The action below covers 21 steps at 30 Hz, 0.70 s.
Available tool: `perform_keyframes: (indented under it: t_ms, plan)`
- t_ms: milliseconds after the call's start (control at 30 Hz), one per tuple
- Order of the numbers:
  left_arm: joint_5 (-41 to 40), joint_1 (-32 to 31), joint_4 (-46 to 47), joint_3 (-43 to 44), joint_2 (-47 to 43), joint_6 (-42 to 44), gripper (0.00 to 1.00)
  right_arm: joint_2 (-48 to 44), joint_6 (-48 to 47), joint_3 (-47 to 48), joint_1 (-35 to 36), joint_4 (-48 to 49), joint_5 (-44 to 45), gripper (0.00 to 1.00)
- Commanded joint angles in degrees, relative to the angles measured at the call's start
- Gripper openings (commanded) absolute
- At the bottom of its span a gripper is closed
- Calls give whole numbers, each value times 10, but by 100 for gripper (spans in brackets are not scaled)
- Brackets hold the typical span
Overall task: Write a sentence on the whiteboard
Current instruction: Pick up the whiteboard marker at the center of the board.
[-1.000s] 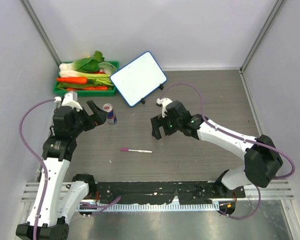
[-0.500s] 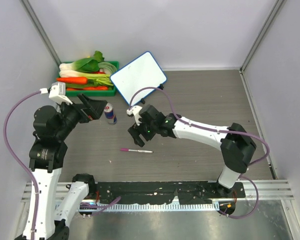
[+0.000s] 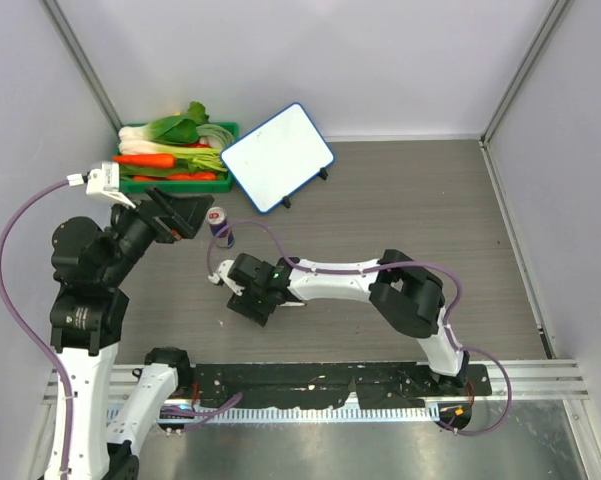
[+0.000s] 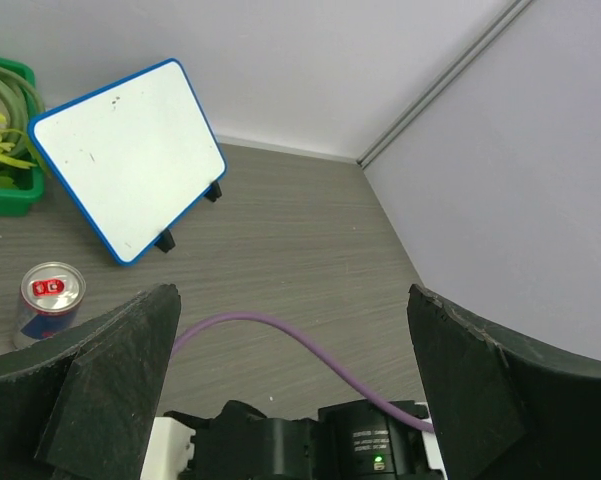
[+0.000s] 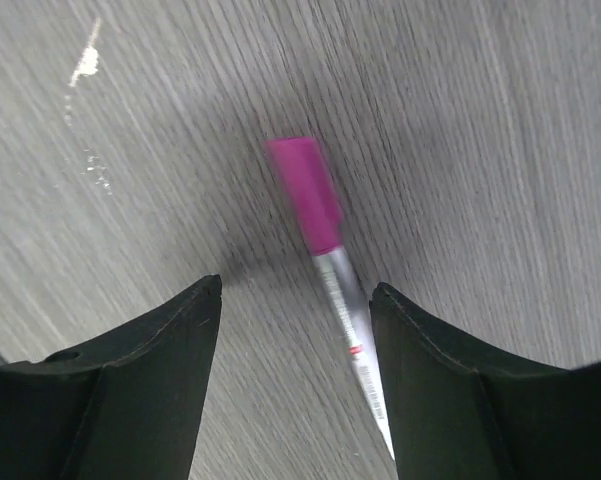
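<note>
Though parted around capped pink-and-white marker pen (image 5: 340, 285), yet to clamp: right gripper (image 5: 296, 285); left gripper (image 4: 292, 295) spread wide, empty; small flat blue-rimmed whiteboard (image 3: 278, 157) blank, all writing to come.

The whiteboard (image 4: 128, 155) is standing at the upper left, leaning back on small black feet, its blue-rimmed face showing white with a few tiny dark specks. Left of it, a green tray (image 4: 8, 192) of vegetables is poking in at the frame edge. A drink can (image 4: 48, 300) is standing upright on the grey wood-grain tabletop (image 4: 310, 225), nearer the camera than the board. The left end effector (image 4: 290, 300) is holding its two dark fingers (image 4: 110, 385) wide apart with nothing between them. A purple cable (image 4: 280, 330) is arching over a black arm housing (image 4: 320, 445) with a green light glowing.
</note>
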Motion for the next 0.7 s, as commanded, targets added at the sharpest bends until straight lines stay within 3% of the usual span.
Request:
perform_keyframes:
  t_ms: [0,133,200,400,667]
  plan:
    - [15,2,31,-7,3,-6,100,24,-15,35,2,-25,64,62]
    - [14,1,27,-6,4,2,100,44,-17,43,1,-36,60,47]
    - [12,2,22,-3,3,6,100,54,-16,47,-2,-45,53,45]
    - [13,1,7,6,5,16,100,70,-8,49,-30,-57,15,2]
    - [25,2,-27,4,17,24,100,-39,103,-12,-134,36,-101,1]
